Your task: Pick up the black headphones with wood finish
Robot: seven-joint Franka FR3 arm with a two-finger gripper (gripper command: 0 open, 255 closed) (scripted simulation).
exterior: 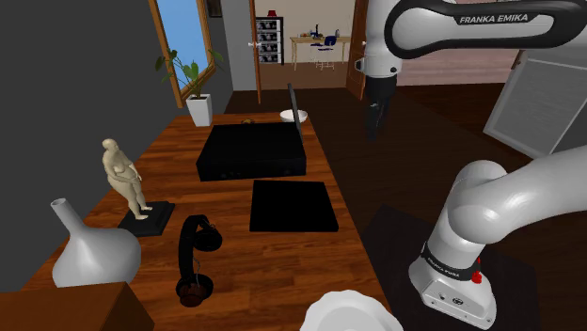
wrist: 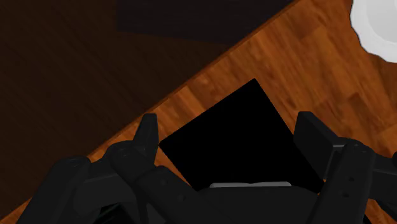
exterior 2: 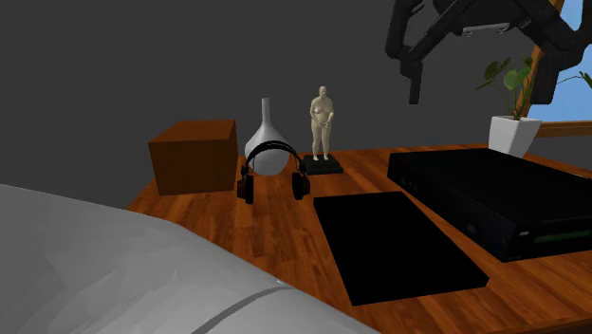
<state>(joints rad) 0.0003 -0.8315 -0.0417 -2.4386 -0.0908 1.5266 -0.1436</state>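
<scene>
Fingers [wrist: 147,132] spread wide and holding nothing hang high over the black mat [wrist: 242,137] at the tabletop [wrist: 299,70] edge, well apart from the headphones [exterior 2: 300,180], which stand on their ear cups across the tabletop, just in front of a grey vase [exterior 2: 267,142] and near a pale figurine [exterior 2: 323,121]. Trouble likely lies in that crowding: a descent drifting toward the vase could knock it over, and a careless nudge on the thin black band could tip the headphones before the fingers close. A grip on a rounded cup, by this judgement, risks slipping.
</scene>
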